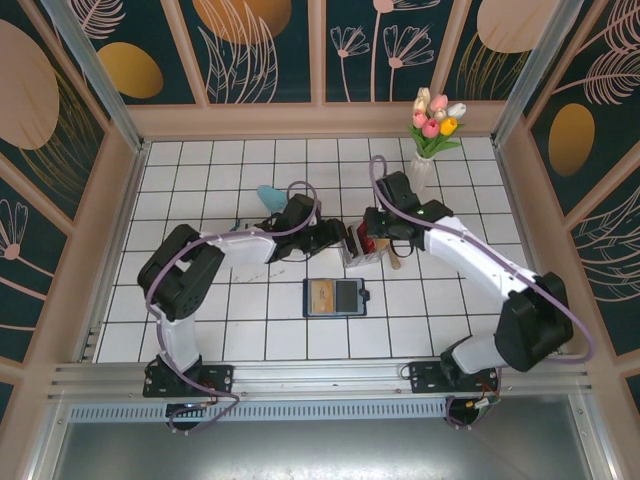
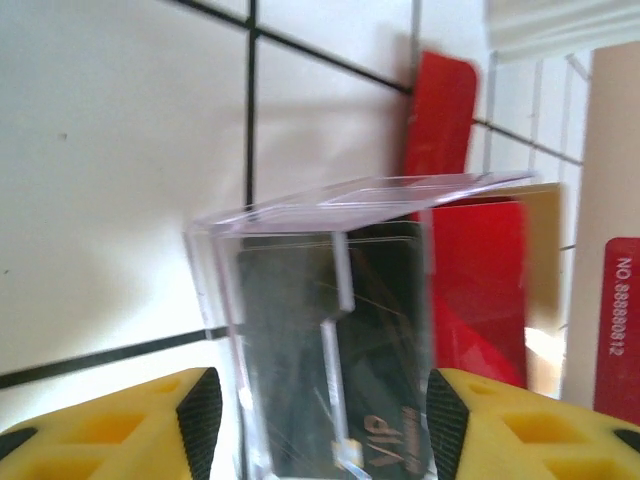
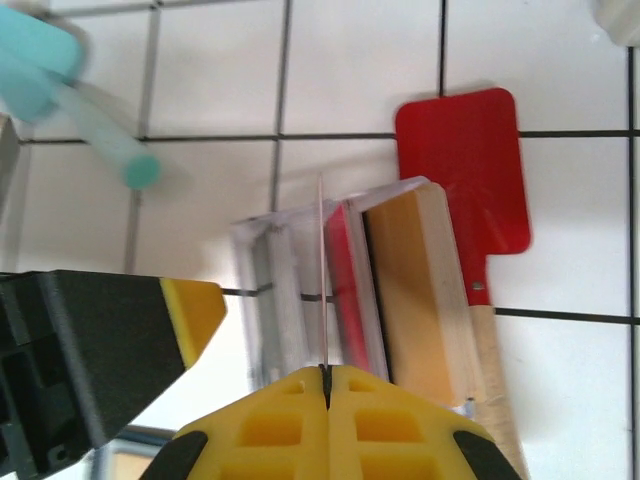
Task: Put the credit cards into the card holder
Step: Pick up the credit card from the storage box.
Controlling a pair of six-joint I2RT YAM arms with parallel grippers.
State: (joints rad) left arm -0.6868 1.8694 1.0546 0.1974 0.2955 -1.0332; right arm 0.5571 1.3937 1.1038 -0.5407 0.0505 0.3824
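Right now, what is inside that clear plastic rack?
The clear rack holds three cards standing on edge: a black card, a red card and a gold-tan card. Each card covers most of the next one's face; the slot bottoms are hidden.

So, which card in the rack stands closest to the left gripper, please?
The black card, in the front slot of the rack facing the left gripper; the red card stands behind it.
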